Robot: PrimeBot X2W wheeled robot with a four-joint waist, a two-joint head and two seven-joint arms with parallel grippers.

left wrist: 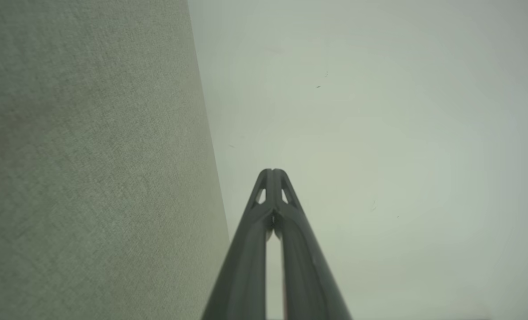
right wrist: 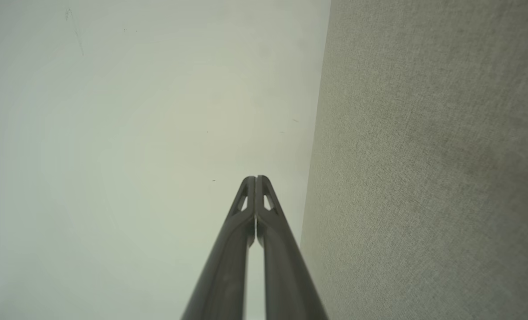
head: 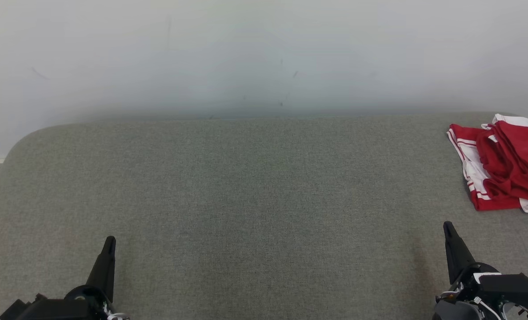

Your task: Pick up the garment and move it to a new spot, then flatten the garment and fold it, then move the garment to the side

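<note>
Because the red-and-white garment lies bunched at 3 o'clock, running off the head view's edge, a grab by the right gripper at 5 o'clock could, I judge, pinch several layers and lift a clump. That gripper and the left gripper at 7 o'clock have their jaws pressed together, empty. Grey woven cloth covers the table, with a rounded corner at 9 o'clock. A plain pale wall stands at 12.
</note>
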